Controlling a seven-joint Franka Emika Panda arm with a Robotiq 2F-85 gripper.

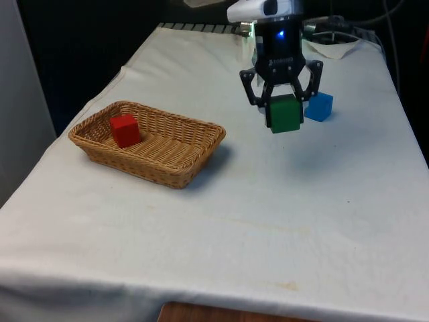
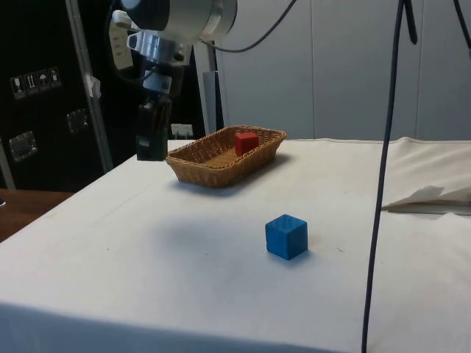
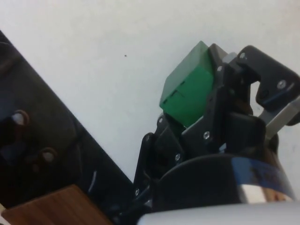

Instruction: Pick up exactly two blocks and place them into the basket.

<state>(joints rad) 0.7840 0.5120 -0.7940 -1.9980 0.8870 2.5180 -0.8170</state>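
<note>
My gripper (image 1: 284,111) hangs well above the cloth, shut on a green block (image 1: 285,114) that sticks out below the fingers. That green block (image 3: 187,91) sits clamped between the black fingers in the wrist view, and the gripper (image 2: 151,140) carries it in the air at the side view's left. A blue block (image 1: 318,106) rests on the table just behind the gripper, to the front view's right; the same blue block (image 2: 285,236) lies alone on the cloth. A wicker basket (image 1: 191,164) stands to the front view's left with a red block (image 1: 125,129) inside it.
The basket (image 2: 193,163) with the red block (image 2: 246,142) stands far across the table in the side view. A black cable (image 2: 383,176) hangs down near the blue block. Crumpled cloth (image 2: 430,195) lies at the side view's right. The table edge with a wooden corner (image 3: 51,208) appears in the wrist view.
</note>
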